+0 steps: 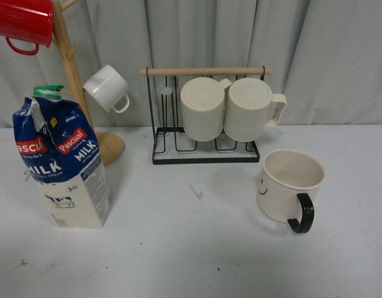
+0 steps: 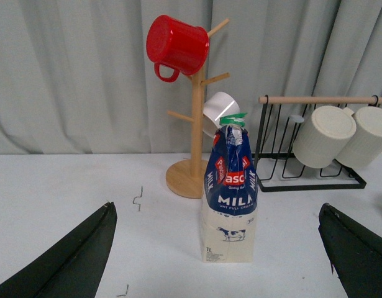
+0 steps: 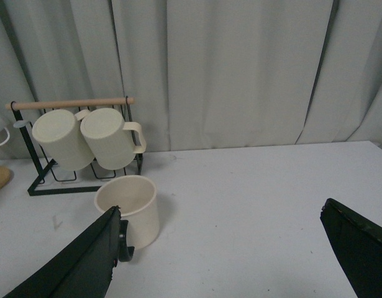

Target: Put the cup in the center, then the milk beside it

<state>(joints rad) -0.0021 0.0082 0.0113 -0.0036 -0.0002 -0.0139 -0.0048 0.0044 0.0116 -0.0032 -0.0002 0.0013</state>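
The cup (image 1: 291,185), cream with a black handle and a small smiley face, stands upright at the right of the white table. In the right wrist view the cup (image 3: 130,208) is just beyond one finger of my open right gripper (image 3: 218,261). The milk (image 1: 61,162), a blue-and-cream carton with a green cap, stands upright at the left. In the left wrist view the milk (image 2: 230,195) stands ahead of my open left gripper (image 2: 218,261), between its spread fingers and apart from them. Neither gripper shows in the front view.
A black wire rack (image 1: 203,152) with a wooden bar holds two ribbed cream mugs (image 1: 231,108) at the back centre. A wooden mug tree (image 1: 76,81) at the back left carries a red mug (image 1: 24,23) and a small white cup (image 1: 107,88). Grey curtains hang behind.
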